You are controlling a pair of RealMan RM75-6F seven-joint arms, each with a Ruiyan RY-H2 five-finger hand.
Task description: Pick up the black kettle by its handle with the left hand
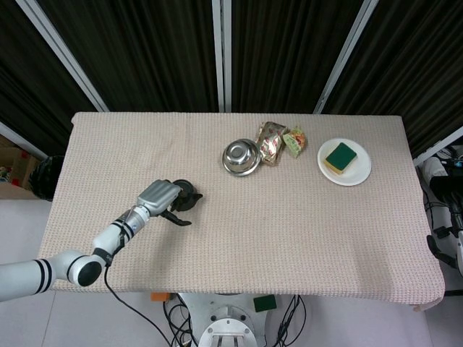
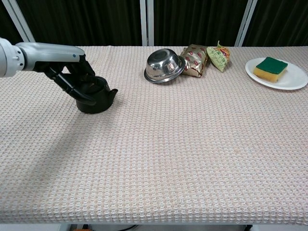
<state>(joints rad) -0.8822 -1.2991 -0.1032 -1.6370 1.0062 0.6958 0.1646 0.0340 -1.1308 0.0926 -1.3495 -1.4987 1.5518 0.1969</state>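
The black kettle (image 1: 187,194) (image 2: 99,97) stands upright on the beige cloth at the left of the table, its spout pointing right. My left hand (image 1: 159,196) (image 2: 73,79) is at the kettle's upper left, and the handle is hidden behind it. Its dark fingers (image 2: 83,89) reach down along the kettle's near-left wall and are apart; one fingertip (image 1: 182,221) sticks out in front of the kettle. The frames show no closed grip. The right hand appears at the right edge of the head view.
A steel bowl (image 1: 241,156) (image 2: 164,65) lies tilted at mid-back. Beside it lie a brown snack packet (image 1: 271,141) (image 2: 195,60) and a green one (image 1: 295,140) (image 2: 219,57). A white plate (image 1: 359,171) (image 2: 293,81) with a yellow-green sponge (image 1: 340,157) (image 2: 271,68) sits at back right.
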